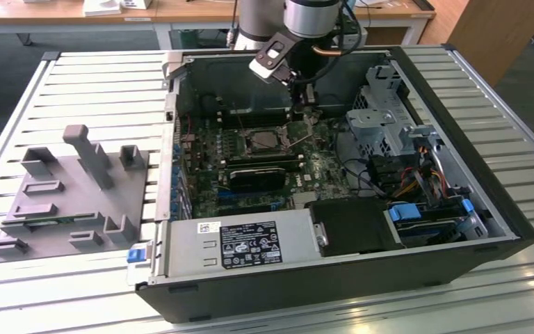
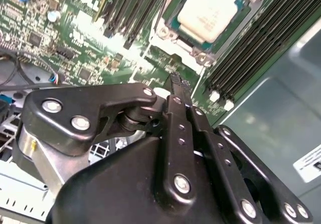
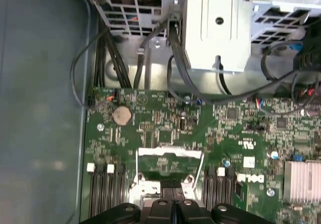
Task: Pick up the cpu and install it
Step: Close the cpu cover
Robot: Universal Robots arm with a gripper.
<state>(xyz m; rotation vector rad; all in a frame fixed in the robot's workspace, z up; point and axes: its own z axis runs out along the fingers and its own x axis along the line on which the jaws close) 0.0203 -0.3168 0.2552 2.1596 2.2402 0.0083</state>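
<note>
The cpu is a silvery square chip lying flat in the motherboard socket, framed by the socket's metal bracket. In the exterior view the cpu sits mid-board inside the open computer case. My gripper hangs over the board, just to the exterior view's right of the socket and apart from the chip. In the second wrist view its black fingers are pressed together with nothing between them. The first wrist view shows the fingertips above a hinged metal socket plate.
A grey plastic fixture with upright blocks stands on the slatted table at the exterior view's left. Inside the case are a drive cage, cable bundles, a power supply and memory slots beside the socket.
</note>
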